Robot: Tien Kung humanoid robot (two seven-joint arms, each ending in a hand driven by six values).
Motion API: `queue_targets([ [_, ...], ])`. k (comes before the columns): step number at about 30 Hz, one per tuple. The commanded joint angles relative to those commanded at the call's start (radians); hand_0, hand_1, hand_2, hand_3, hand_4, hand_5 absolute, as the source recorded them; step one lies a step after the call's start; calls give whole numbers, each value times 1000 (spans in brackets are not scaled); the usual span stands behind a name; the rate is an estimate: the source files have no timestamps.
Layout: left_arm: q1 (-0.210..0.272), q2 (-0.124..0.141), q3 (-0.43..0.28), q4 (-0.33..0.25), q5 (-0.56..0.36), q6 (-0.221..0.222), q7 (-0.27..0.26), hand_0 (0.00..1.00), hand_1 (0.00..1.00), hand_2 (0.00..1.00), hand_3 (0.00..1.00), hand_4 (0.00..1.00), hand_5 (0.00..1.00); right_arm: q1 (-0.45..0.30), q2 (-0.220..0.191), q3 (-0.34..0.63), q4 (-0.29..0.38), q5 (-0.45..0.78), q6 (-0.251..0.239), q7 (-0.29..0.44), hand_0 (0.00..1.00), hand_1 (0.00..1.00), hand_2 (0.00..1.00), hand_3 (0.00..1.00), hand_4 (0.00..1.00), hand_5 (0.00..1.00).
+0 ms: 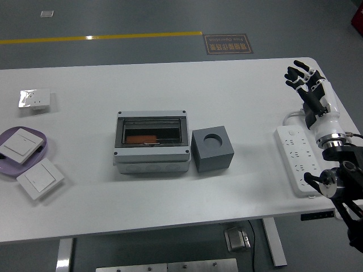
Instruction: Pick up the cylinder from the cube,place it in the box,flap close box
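Note:
A grey box (151, 143) with a dark see-through flap shut over it sits at the table's middle. An orange cylinder (142, 139) lies inside, seen through the flap. A dark grey cube (212, 149) with an empty round hole in its top stands just right of the box. My right hand (306, 85) is raised over the table's far right, fingers spread, holding nothing, well clear of the cube. My left arm is out of view.
A white power strip (299, 161) with its cord lies under my right forearm. At the left are a purple dish (42, 148) with a white switch plate, another switch plate (39, 179) beside it, and a wrapped one (34, 99) farther back.

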Motion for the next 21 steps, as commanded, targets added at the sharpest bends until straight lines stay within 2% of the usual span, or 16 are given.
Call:
queue_targets([
  [4,5,-5,-81,15,-11,-6,-10,615,626,593,623,708,246,18,-5,-36,-17,10,-9,-3,827,779,784,789,975,353],
  [7,-1,-1,-108,16,1,-10,-13,615,626,593,623,708,246,32,-14,-63,-23,20,-11,-5,827,779,784,789,975,353],
  [8,-2,0,-108,15,3,-10,-14,615,626,594,623,707,245,36,-15,-69,-24,22,-11,-6,831,780,785,788,949,293],
  [13,3,6,-79,11,-4,-11,-8,615,626,594,623,707,245,47,-14,-84,-19,23,-14,-9,831,780,785,788,949,293],
  [14,4,7,-73,11,-6,-12,-7,616,626,594,623,707,246,47,-14,-85,-17,22,-14,-10,838,786,791,813,843,105],
  [21,-4,15,-64,5,14,-15,-4,616,626,594,623,707,246,14,-16,-59,-3,26,-12,-16,837,785,790,812,817,101],
])
